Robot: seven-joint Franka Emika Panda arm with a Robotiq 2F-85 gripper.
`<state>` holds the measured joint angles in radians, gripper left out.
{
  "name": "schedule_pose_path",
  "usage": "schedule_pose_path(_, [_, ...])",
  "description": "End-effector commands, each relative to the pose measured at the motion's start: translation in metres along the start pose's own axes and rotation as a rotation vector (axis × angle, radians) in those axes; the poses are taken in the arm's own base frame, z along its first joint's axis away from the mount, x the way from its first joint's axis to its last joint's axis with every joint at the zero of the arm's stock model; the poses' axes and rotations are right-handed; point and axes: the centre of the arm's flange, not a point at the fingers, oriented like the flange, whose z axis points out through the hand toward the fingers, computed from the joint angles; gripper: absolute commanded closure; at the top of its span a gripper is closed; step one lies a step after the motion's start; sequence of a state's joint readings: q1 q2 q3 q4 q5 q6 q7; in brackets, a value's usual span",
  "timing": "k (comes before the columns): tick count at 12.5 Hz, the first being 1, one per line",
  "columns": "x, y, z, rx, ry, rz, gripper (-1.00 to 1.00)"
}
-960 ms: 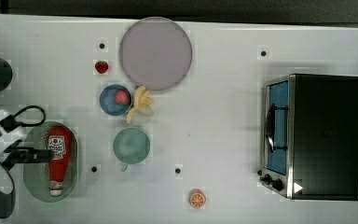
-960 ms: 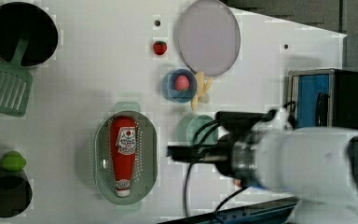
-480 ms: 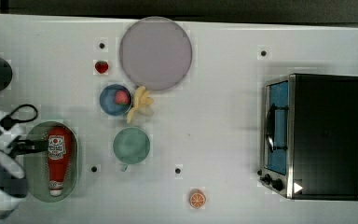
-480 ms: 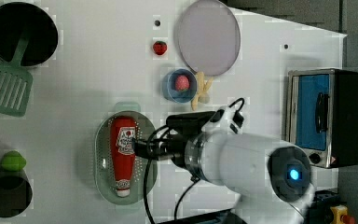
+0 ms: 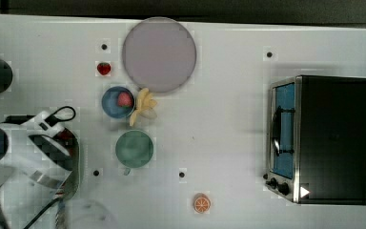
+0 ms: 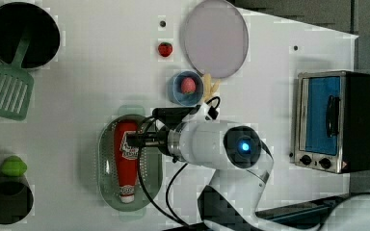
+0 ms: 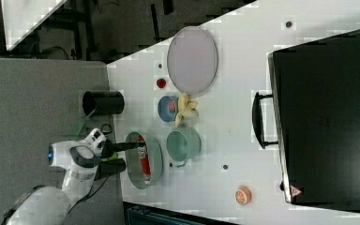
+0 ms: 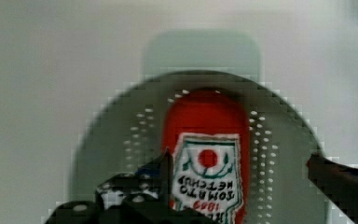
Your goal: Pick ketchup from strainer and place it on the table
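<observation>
The ketchup, a red bottle with a white label and white cap, lies lengthwise in the pale green strainer on the white table. My gripper hangs open over the bottle's label end. In the wrist view one dark fingertip stands at one edge of the ketchup label and the other far out over the holes of the strainer. In the right view the gripper reaches over the strainer onto the ketchup. In the top view my arm covers the bottle.
A teal cup stands beside the strainer, with a blue cup, banana, strawberry and lilac plate beyond. An orange slice is near the top view's bottom middle, and a toaster oven at its right. Spatula, lime.
My arm has swung in over the strainer. In the left view the gripper moved left from beside the teal cup to above the ketchup. The fingers stayed open.
</observation>
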<state>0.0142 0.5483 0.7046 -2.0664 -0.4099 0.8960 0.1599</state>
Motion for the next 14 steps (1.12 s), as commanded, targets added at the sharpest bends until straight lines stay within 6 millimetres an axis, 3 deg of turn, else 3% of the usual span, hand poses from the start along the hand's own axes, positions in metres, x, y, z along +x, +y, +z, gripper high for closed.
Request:
schedule_pose_path(1, [-0.005, -0.013, 0.017, 0.048, 0.025, 0.072, -1.00])
schedule_pose_path(5, [-0.004, -0.012, 0.055, 0.065, 0.009, 0.120, -1.00])
schedule_pose_path(6, [-0.003, -0.013, 0.061, 0.066, 0.007, 0.120, -0.91])
schedule_pose_path(9, [0.000, -0.013, 0.060, 0.073, 0.017, 0.122, -0.20])
schedule_pose_path(12, [-0.010, -0.019, 0.032, 0.061, 0.035, 0.106, -0.18])
schedule_pose_path(14, [-0.020, -0.023, -0.009, 0.073, 0.037, 0.149, -0.18])
